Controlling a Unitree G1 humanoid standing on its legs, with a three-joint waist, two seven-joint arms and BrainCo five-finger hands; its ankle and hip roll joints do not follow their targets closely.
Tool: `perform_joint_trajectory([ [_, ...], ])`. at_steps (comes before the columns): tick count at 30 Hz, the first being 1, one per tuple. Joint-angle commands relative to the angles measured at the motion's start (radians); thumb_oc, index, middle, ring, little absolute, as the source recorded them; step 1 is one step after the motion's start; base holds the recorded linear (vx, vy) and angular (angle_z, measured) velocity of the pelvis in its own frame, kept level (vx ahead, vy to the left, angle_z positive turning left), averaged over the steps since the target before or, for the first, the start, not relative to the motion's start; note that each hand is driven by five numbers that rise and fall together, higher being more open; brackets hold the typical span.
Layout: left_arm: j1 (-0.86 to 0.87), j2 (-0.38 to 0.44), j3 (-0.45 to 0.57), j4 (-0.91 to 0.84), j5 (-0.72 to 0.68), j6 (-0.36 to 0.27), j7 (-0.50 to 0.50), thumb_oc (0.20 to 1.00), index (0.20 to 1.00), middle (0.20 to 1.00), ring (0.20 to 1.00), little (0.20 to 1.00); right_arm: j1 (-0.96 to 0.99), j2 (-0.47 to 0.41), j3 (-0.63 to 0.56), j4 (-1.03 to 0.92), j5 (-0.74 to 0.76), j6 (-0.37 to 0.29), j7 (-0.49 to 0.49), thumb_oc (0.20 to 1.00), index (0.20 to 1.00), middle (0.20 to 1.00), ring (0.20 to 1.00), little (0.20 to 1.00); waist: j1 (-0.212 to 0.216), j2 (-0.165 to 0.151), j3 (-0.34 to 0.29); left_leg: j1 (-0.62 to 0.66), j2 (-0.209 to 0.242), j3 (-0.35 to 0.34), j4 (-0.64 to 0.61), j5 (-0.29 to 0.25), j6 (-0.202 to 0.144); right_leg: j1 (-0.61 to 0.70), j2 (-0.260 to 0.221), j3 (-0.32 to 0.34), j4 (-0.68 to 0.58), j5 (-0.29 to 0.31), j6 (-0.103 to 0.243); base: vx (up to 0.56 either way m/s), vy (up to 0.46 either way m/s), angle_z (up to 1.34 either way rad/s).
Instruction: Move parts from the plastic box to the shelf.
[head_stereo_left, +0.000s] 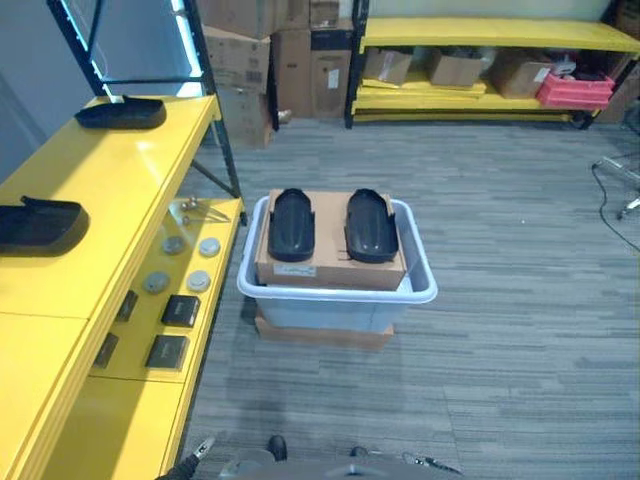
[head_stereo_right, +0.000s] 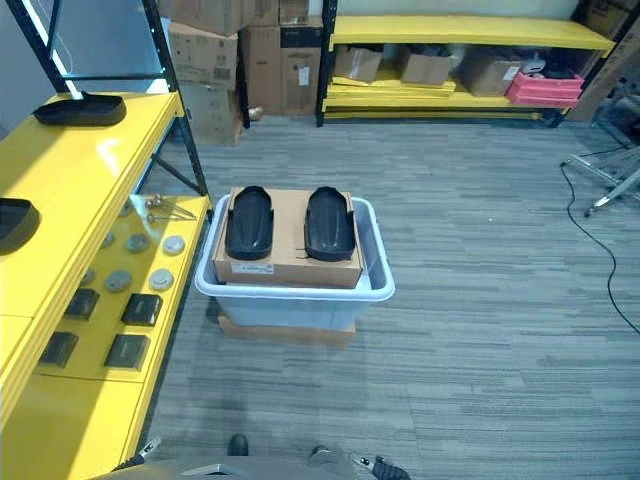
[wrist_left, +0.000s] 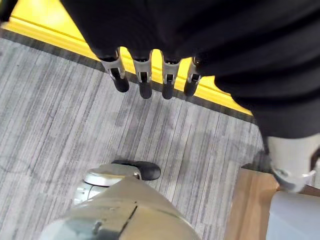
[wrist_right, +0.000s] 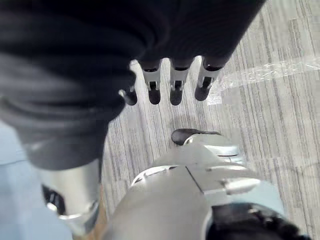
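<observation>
A pale plastic box (head_stereo_left: 420, 292) stands on the grey carpet ahead of me, on a flat cardboard slab. Inside it a brown carton (head_stereo_left: 330, 268) carries two black oval parts side by side, one on the left (head_stereo_left: 292, 224) and one on the right (head_stereo_left: 371, 224). To my left runs the yellow shelf (head_stereo_left: 110, 170); two more black parts rest on its top, one far back (head_stereo_left: 120, 112) and one nearer (head_stereo_left: 40, 222). My left hand (wrist_left: 144, 75) hangs low beside the shelf's edge, fingers straight and holding nothing. My right hand (wrist_right: 176, 80) hangs over the carpet, also open.
The shelf's lower level (head_stereo_left: 215, 215) holds several grey discs (head_stereo_left: 198, 281) and black square pieces (head_stereo_left: 180, 310). Stacked cardboard boxes (head_stereo_left: 270, 55) stand behind the shelf. A far yellow rack (head_stereo_left: 480, 35) carries cartons and a red crate (head_stereo_left: 574, 90). Open carpet lies to the right of the box.
</observation>
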Motion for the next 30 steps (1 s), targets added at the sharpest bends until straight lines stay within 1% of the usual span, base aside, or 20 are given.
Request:
perform_joint_trajectory([
  [1, -0.036, -0.006, 0.004, 0.035, 0.047, 0.001, -0.011, 1.000, 1.000, 1.000, 1.000, 1.000, -0.038, -0.006, 0.001, 0.023, 0.032, 0.006, -0.036, 1.000, 1.000, 1.000, 1.000, 1.000, -0.001, 0.002, 0.025, -0.038, -0.038, 0.001, 0.068, -0.086, 0.029, -0.027, -0.015, 0.022, 0.031, 0.042, 0.049, 0.07, 0.222, -0.16],
  [3, -0.041, -0.003, -0.008, 0.027, 0.040, 0.007, -0.010, 1.000, 1.000, 1.000, 1.000, 1.000, -0.039, -0.005, -0.004, 0.028, 0.039, 0.010, -0.045, 1.000, 1.000, 1.000, 1.000, 1.000, -0.005, 0.009, 0.034, -0.045, -0.045, 0.002, 0.080, -0.093, 0.048, -0.058, -0.022, 0.032, 0.111, 0.042, 0.053, 0.03, 0.168, -0.13],
  [4, -0.044, -0.001, -0.013, 0.025, 0.037, 0.008, -0.010, 1.000, 1.000, 1.000, 1.000, 1.000, -0.039, -0.004, -0.009, 0.032, 0.052, 0.013, -0.053, 1.000, 1.000, 1.000, 1.000, 1.000, -0.008, 0.014, 0.043, -0.049, -0.053, 0.001, 0.089, -0.100, 0.066, -0.098, -0.031, 0.043, 0.198, 0.055, 0.060, 0.02, 0.162, -0.05],
  [5, -0.046, 0.001, -0.016, 0.024, 0.035, 0.011, -0.012, 1.000, 1.000, 1.000, 1.000, 1.000, -0.039, -0.005, -0.013, 0.032, 0.052, 0.013, -0.048, 1.000, 1.000, 1.000, 1.000, 1.000, -0.011, 0.019, 0.050, -0.048, -0.056, -0.003, 0.092, -0.103, 0.076, -0.127, -0.035, 0.045, 0.256, 0.069, 0.065, 0.01, 0.128, 0.01],
  [6, -0.046, 0.001, -0.016, 0.024, 0.035, 0.011, -0.012, 1.000, 1.000, 1.000, 1.000, 1.000, -0.039, -0.005, -0.013, 0.032, 0.052, 0.013, -0.048, 1.000, 1.000, 1.000, 1.000, 1.000, -0.010, 0.018, 0.049, -0.050, -0.057, -0.002, 0.092, -0.103, 0.076, -0.131, -0.037, 0.047, 0.260, 0.067, 0.066, 0.01, 0.172, 0.00],
  [7, -0.049, 0.003, -0.024, 0.023, 0.042, 0.015, -0.019, 1.000, 1.000, 1.000, 1.000, 1.000, -0.038, -0.005, -0.016, 0.028, 0.032, -0.008, -0.053, 1.000, 1.000, 1.000, 1.000, 1.000, -0.017, 0.031, 0.070, -0.050, -0.066, -0.007, 0.106, -0.113, 0.097, -0.224, -0.055, 0.051, 0.420, 0.123, 0.079, 0.01, 0.174, -0.05],
  [8, -0.048, 0.003, -0.027, 0.022, 0.043, 0.017, -0.020, 1.000, 1.000, 1.000, 1.000, 1.000, -0.036, -0.007, -0.015, 0.026, 0.037, -0.014, -0.049, 1.000, 1.000, 1.000, 1.000, 1.000, -0.018, 0.035, 0.077, -0.051, -0.068, -0.005, 0.111, -0.116, 0.102, -0.256, -0.062, 0.053, 0.469, 0.141, 0.080, 0.05, 0.247, -0.06],
  [9, -0.044, 0.004, -0.039, 0.020, 0.021, 0.019, -0.016, 1.000, 1.000, 1.000, 1.000, 1.000, -0.037, -0.011, -0.017, 0.015, 0.045, -0.018, -0.056, 1.000, 1.000, 1.000, 1.000, 1.000, -0.022, 0.043, 0.092, -0.041, -0.072, -0.001, 0.107, -0.119, 0.109, -0.312, -0.085, 0.033, 0.520, 0.181, 0.086, 0.09, 0.128, -0.15],
  [11, -0.040, 0.008, -0.039, 0.019, 0.002, 0.021, -0.012, 1.000, 1.000, 1.000, 1.000, 1.000, -0.042, -0.020, -0.024, 0.010, 0.032, -0.019, -0.046, 1.000, 1.000, 1.000, 1.000, 1.000, -0.028, 0.033, 0.105, -0.024, -0.086, 0.001, 0.106, -0.138, 0.105, -0.344, -0.102, 0.023, 0.452, 0.235, 0.103, 0.15, -0.002, -0.40],
  [13, -0.043, 0.013, -0.032, 0.024, 0.011, 0.023, -0.017, 1.000, 1.000, 1.000, 1.000, 1.000, -0.042, -0.020, -0.030, 0.016, 0.031, -0.029, -0.039, 1.000, 1.000, 1.000, 1.000, 1.000, -0.034, 0.011, 0.111, -0.012, -0.101, -0.003, 0.120, -0.164, 0.098, -0.330, -0.103, 0.022, 0.325, 0.257, 0.116, 0.22, -0.148, -0.30],
  [15, -0.044, 0.016, -0.036, 0.036, 0.033, 0.020, -0.018, 1.000, 1.000, 1.000, 1.000, 1.000, -0.038, -0.018, -0.040, 0.021, 0.031, -0.039, -0.037, 1.000, 1.000, 1.000, 1.000, 1.000, -0.047, -0.029, 0.113, 0.014, -0.124, -0.030, 0.140, -0.210, 0.089, -0.290, -0.107, 0.033, 0.075, 0.282, 0.138, 0.34, -0.236, -0.01],
  [17, -0.043, 0.016, -0.041, 0.041, 0.040, 0.017, -0.014, 1.000, 1.000, 1.000, 1.000, 1.000, -0.026, -0.016, -0.054, 0.022, 0.031, -0.037, -0.028, 1.000, 1.000, 1.000, 1.000, 1.000, -0.056, -0.045, 0.115, 0.041, -0.125, -0.054, 0.155, -0.244, 0.085, -0.282, -0.118, 0.053, -0.066, 0.312, 0.152, 0.38, -0.216, 0.40],
  [18, -0.041, 0.019, -0.041, 0.044, 0.042, 0.014, -0.013, 1.000, 1.000, 1.000, 1.000, 1.000, -0.018, -0.012, -0.061, 0.024, 0.027, -0.041, -0.022, 1.000, 1.000, 1.000, 1.000, 1.000, -0.058, -0.050, 0.115, 0.054, -0.122, -0.060, 0.160, -0.256, 0.083, -0.282, -0.126, 0.058, -0.091, 0.324, 0.159, 0.39, -0.221, 0.31],
  [21, -0.031, 0.024, -0.035, 0.049, 0.074, -0.001, -0.024, 1.000, 1.000, 1.000, 1.000, 1.000, -0.002, -0.004, -0.067, 0.024, 0.031, -0.050, -0.010, 1.000, 1.000, 1.000, 1.000, 1.000, -0.054, -0.055, 0.113, 0.075, -0.109, -0.063, 0.172, -0.276, 0.075, -0.268, -0.140, 0.044, -0.127, 0.328, 0.168, 0.30, -0.189, 0.29],
  [23, -0.027, 0.021, -0.035, 0.051, 0.082, -0.013, -0.022, 1.000, 1.000, 1.000, 1.000, 1.000, 0.000, 0.000, -0.067, 0.019, 0.031, -0.051, -0.009, 1.000, 1.000, 1.000, 1.000, 1.000, -0.050, -0.061, 0.108, 0.073, -0.099, -0.058, 0.195, -0.284, 0.071, -0.235, -0.147, 0.039, -0.131, 0.302, 0.163, 0.34, -0.210, 0.35],
  [24, -0.028, 0.021, -0.034, 0.050, 0.081, -0.015, -0.021, 1.000, 1.000, 1.000, 1.000, 1.000, -0.001, 0.003, -0.066, 0.022, 0.032, -0.055, -0.013, 1.000, 1.000, 1.000, 1.000, 1.000, -0.050, -0.064, 0.107, 0.073, -0.094, -0.054, 0.212, -0.294, 0.069, -0.232, -0.151, 0.046, -0.109, 0.292, 0.158, 0.57, -0.342, 0.22],
  [25, -0.029, 0.019, -0.019, 0.050, 0.087, -0.020, -0.027, 1.000, 1.000, 1.000, 1.000, 1.000, -0.008, 0.006, -0.055, 0.033, 0.055, -0.071, -0.029, 1.000, 1.000, 1.000, 1.000, 1.000, -0.060, -0.057, 0.098, 0.099, -0.050, -0.037, 0.230, -0.304, 0.048, -0.215, -0.135, 0.066, -0.032, 0.243, 0.140, 0.54, -0.331, 0.25],
  [26, -0.029, 0.018, -0.018, 0.048, 0.095, -0.023, -0.033, 1.000, 1.000, 1.000, 1.000, 1.000, -0.011, 0.005, -0.051, 0.033, 0.063, -0.074, -0.028, 1.000, 1.000, 1.000, 1.000, 1.000, -0.060, -0.056, 0.095, 0.106, -0.036, -0.032, 0.231, -0.304, 0.041, -0.210, -0.131, 0.064, -0.011, 0.234, 0.133, 0.57, -0.361, 0.50],
  [27, -0.030, 0.014, -0.020, 0.045, 0.099, -0.030, -0.039, 1.000, 1.000, 1.000, 1.000, 1.000, -0.018, 0.002, -0.043, 0.027, 0.064, -0.075, -0.024, 1.000, 1.000, 1.000, 1.000, 1.000, -0.060, -0.054, 0.090, 0.113, -0.010, -0.024, 0.237, -0.302, 0.028, -0.197, -0.117, 0.059, 0.018, 0.214, 0.118, 0.31, -0.232, 0.45],
  [30, -0.037, 0.007, -0.009, 0.040, 0.069, -0.036, -0.026, 1.000, 1.000, 1.000, 1.000, 1.000, -0.032, -0.008, -0.029, 0.016, 0.045, -0.069, -0.030, 1.000, 1.000, 1.000, 1.000, 1.000, -0.063, -0.050, 0.080, 0.102, 0.043, -0.008, 0.287, -0.263, 0.004, -0.177, -0.083, 0.047, 0.042, 0.165, 0.080, 0.27, -0.224, 0.14],
])
